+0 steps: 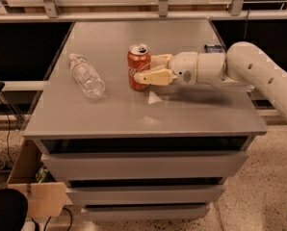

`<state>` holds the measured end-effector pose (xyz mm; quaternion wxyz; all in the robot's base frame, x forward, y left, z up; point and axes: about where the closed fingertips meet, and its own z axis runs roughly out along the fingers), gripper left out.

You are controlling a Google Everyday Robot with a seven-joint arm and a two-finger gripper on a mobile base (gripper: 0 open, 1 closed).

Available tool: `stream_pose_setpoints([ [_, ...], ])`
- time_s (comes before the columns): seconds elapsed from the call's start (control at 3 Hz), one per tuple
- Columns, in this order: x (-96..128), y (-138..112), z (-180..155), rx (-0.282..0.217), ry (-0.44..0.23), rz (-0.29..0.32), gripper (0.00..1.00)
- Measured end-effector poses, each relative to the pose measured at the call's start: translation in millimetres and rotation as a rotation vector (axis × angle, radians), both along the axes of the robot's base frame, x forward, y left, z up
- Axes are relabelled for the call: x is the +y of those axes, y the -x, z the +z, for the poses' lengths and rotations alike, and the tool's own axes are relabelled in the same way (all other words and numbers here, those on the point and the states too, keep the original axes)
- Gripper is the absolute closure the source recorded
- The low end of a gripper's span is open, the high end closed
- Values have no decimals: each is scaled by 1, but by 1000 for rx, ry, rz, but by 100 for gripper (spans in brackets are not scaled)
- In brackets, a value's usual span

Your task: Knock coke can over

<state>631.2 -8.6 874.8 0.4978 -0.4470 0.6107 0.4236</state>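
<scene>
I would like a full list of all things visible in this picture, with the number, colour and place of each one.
coke can: one, red, upright near the middle of the table top.
water bottle: one, clear, lying on its side left of the can.
packet: one, dark blue, back right of the table top.
table: one, grey, drawers below.
cardboard box: one, brown, on the floor at lower left.
arm: one, white, reaching in from the right.
tool: one, cream, open, at the can's right side.
</scene>
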Motion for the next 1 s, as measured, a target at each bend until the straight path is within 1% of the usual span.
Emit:
stream_pose_setpoints([
  [0.33, 3, 0, -1, 5, -4, 4, 64],
  [0.67, -1, 1, -1, 3, 22, 3, 87],
  [1.0, -14, 1, 4, -15, 101, 15, 100],
])
